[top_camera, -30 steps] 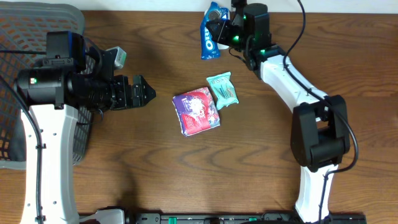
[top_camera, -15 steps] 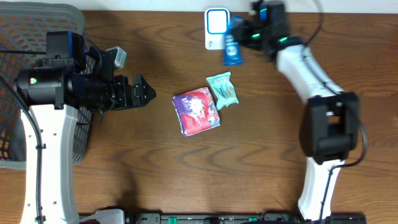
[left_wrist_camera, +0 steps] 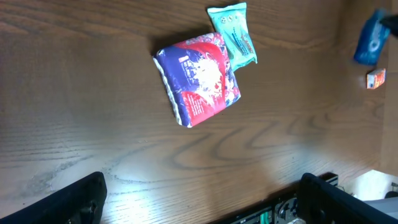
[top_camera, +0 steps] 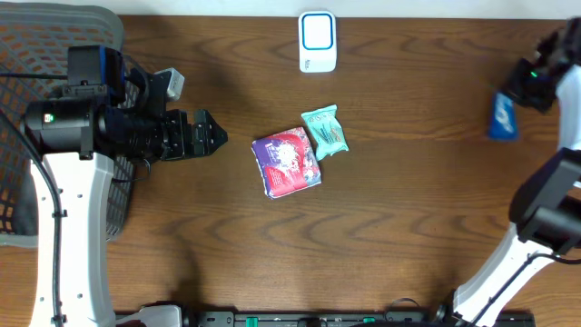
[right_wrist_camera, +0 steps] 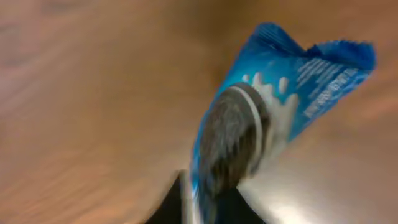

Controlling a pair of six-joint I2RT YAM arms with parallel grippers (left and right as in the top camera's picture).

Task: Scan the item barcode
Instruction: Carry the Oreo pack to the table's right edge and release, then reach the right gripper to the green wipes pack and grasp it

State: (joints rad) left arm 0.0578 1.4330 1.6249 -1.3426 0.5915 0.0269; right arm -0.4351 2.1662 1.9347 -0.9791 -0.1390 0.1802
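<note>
Two arms out. Left arm lay level over the counter, left claw spread wide, empty. Right arm stretched far right, right claw at the blue cookie packet; grip unclear.

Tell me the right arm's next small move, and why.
Probably keep the right gripper closed and move a little further along the right edge. The blue cookie packet is far to the right of the scanner, close against the gripper; the blurred wrist view leaves the grip unclear. The red packet and teal packet wait in the middle.

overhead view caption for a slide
Blue cookie pack at the right gripper; purple pouch and teal packet mid-table, scanner above.
</note>
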